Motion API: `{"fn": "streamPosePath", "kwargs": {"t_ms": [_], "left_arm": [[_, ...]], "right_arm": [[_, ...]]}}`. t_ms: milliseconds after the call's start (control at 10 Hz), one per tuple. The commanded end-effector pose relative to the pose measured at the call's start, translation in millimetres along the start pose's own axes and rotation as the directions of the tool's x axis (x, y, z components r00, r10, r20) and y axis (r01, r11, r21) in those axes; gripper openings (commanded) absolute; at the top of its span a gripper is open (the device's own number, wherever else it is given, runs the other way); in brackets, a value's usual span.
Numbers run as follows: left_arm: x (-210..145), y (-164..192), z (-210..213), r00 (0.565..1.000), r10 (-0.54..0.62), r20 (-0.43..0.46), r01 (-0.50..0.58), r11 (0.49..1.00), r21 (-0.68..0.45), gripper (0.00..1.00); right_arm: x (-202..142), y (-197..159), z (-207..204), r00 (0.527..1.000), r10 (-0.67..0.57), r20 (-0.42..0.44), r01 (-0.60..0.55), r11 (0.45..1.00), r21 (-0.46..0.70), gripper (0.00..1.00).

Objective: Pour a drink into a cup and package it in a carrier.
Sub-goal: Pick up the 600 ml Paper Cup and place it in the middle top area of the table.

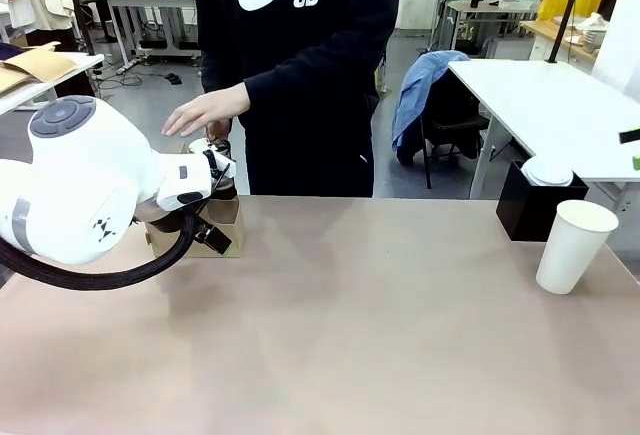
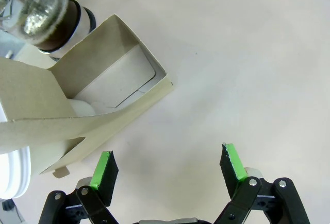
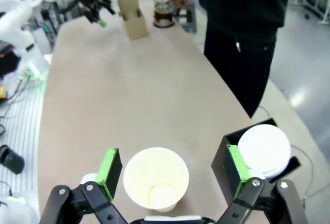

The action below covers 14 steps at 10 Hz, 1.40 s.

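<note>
The carrier (image 1: 222,217) is a brown cardboard tray at the table's far left, beside my left arm. In the left wrist view the carrier (image 2: 98,90) lies up and left of my left gripper (image 2: 169,166), which hangs open over bare table. Behind it stands a glass jug (image 2: 44,13) holding the dark drink (image 2: 51,34), and a person's hand (image 1: 205,110) rests on the jug's top. The tall white cup (image 1: 575,245) stands at the right. My right gripper (image 3: 173,166) is open to the right of the cup (image 3: 154,175), whose empty mouth shows between the fingers.
A black box (image 1: 530,210) with white lids (image 3: 264,148) on it stands just behind the cup. The person (image 1: 300,75) stands at the far edge, behind the carrier. The wide middle of the brown table (image 1: 380,325) is bare.
</note>
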<state>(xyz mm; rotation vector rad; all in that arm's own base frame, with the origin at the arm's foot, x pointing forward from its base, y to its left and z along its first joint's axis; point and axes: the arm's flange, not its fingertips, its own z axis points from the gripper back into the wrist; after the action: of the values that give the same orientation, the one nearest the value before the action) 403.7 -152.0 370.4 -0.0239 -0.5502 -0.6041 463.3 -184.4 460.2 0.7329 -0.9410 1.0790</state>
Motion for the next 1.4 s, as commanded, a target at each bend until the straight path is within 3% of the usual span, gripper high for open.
{"fn": "streamPosePath", "kwargs": {"t_ms": [0, 100, 200, 600, 700, 1000, 1300], "left_arm": [[0, 0, 0, 1.0, 0.0, 0.0, 0.0, 1.0, -0.001, 1.0], [0, 0, 0, 1.0, 0.0, 0.0, 0.0, 1.0, -0.001, 1.0], [0, 0, 0, 1.0, 0.0, 0.0, 0.0, 1.0, -0.001, 1.0], [0, 0, 0, 1.0, 0.0, 0.0, 0.0, 1.0, -0.001, 1.0], [0, 0, 0, 1.0, 0.0, 0.0, 0.0, 1.0, -0.001, 1.0], [0, 0, 0, 1.0, 0.0, 0.0, 0.0, 1.0, -0.001, 1.0], [0, 0, 0, 1.0, 0.0, 0.0, 0.0, 1.0, -0.001, 1.0]], "right_arm": [[-2, -26, -11, 0.999, -0.002, 0.035, 0.0, 0.999, 0.035, 1.0], [2, -25, -16, 0.998, -0.032, 0.052, 0.03, 0.999, 0.03, 1.0], [-16, -11, -9, 1.0, -0.018, 0.017, 0.017, 1.0, 0.021, 1.0], [-19, -19, -11, 0.999, -0.026, 0.023, 0.025, 0.999, 0.023, 1.0], [-46, -30, 6, 0.991, -0.005, 0.136, 0.002, 1.0, 0.021, 1.0], [-118, -25, 36, 0.94, 0.081, 0.33, -0.1, 0.994, 0.039, 1.0], [-163, -20, 20, 0.928, 0.1, 0.36, -0.1, 0.995, -0.019, 1.0]]}}
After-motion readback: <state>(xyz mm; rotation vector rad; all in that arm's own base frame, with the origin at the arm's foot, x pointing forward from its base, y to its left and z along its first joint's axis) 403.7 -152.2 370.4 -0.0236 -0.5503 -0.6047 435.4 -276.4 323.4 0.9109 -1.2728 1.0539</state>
